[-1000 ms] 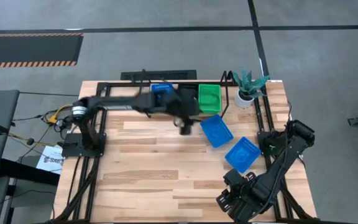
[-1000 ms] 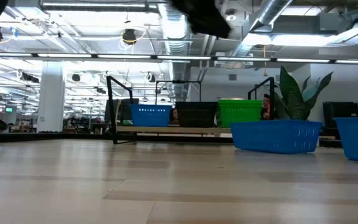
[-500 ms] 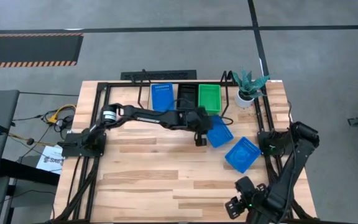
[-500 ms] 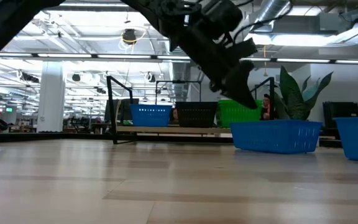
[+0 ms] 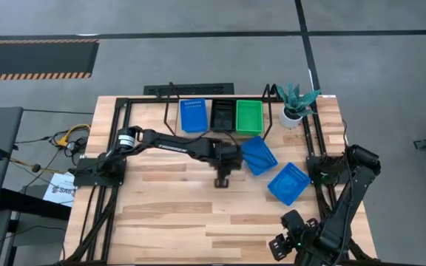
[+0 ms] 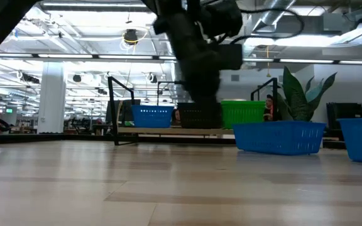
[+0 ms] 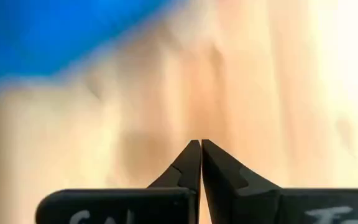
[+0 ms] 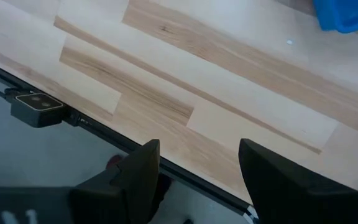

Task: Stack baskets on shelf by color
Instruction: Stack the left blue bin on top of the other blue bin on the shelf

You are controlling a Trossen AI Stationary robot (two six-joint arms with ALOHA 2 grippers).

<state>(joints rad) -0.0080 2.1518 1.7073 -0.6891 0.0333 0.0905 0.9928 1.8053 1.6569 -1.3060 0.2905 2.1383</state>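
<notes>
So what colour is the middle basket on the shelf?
Black: the perforated plastic middle basket shows best in the high view.

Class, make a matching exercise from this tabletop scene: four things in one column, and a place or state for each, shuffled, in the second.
Things
1. left gripper
2. right gripper
3. black basket
4. plant

Descriptions
A. middle of the shelf
B. open, over the table's near edge
C. beside the shelf's right end
D. shut and empty, above bare wood

Pairs: 1-D, 2-B, 3-A, 4-C
</notes>
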